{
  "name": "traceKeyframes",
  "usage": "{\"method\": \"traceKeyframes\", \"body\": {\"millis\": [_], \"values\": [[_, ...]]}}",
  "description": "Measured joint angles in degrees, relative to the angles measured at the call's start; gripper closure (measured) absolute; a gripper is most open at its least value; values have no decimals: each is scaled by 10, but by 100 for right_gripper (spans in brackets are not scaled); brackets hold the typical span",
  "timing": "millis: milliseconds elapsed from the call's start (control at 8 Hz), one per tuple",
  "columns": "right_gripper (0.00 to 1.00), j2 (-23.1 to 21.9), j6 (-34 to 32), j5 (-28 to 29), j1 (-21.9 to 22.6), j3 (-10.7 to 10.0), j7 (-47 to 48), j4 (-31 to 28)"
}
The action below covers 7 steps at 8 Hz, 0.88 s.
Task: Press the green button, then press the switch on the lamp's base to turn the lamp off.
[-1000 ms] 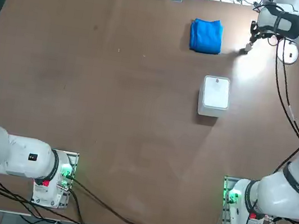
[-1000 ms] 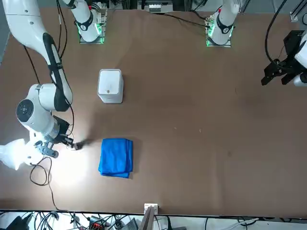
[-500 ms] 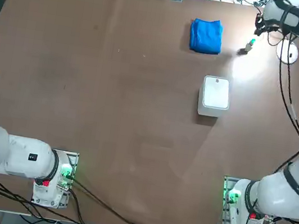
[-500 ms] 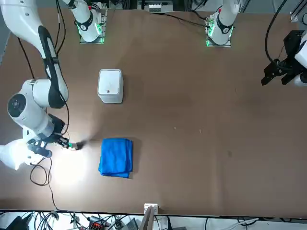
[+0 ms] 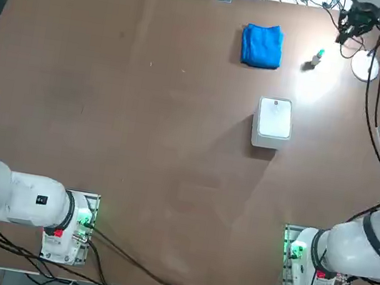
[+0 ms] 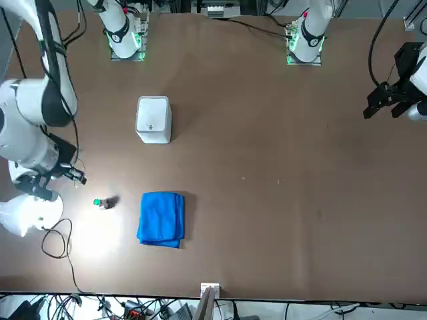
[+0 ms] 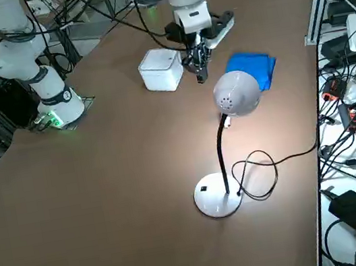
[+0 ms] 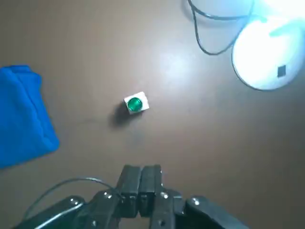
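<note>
"Since 1 second ago the right gripper (image 8: 141,168) has come away from over the button (image 8: 135,104), which now shows uncovered. Are its 2 fingers apart?"

"Together, tips side by side, nothing between them, up above the tabletop (image 7: 108,206)."

"And the switch (image 8: 281,71)? I take that as the next target; whether the button has registered a press, I can't tell."

"It's the dark patch on the lamp's white base (image 7: 210,204), near the tabletop's right edge, towards the far right corner. From the fingers it lies to the right and farther out, to the right of the button too. The base is round, so it has no long axis to line up with."

"Which arm is nearer?"

"The right 1, clearly. I'd shift right and come down with the fingers shut. The neck (image 7: 221,156) rises just beside the switch, on its far-edge side, and the shade (image 7: 237,92) sits above, so a careless approach could knock either."

"What else is on the tabletop?"

"The button stands upright near the far edge, between the blue cloth (image 5: 261,46) and the base. The white box (image 5: 273,122) is closer to the robot. A black cord (image 7: 285,158) loops from the lamp to the far edge; beyond that, cables and adapters crowd a white bench."
</note>
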Motion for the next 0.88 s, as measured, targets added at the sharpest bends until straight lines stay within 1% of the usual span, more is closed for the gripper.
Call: {"method": "traceKeyframes", "body": {"millis": [125,250,375,500,625,750,875], "values": [[98,-20,-65,-1,-5,-17,0,0],[98,-34,-111,-2,-16,-32,-13,-1],[98,-41,-130,-2,-35,-41,-40,-4],[98,-40,-129,-2,-59,-43,-69,-5],[98,-36,-122,-1,-92,-45,-114,-7],[98,-26,-103,18,-133,-46,-169,-10],[98,-11,-73,54,-171,-46,-216,-13]]}}
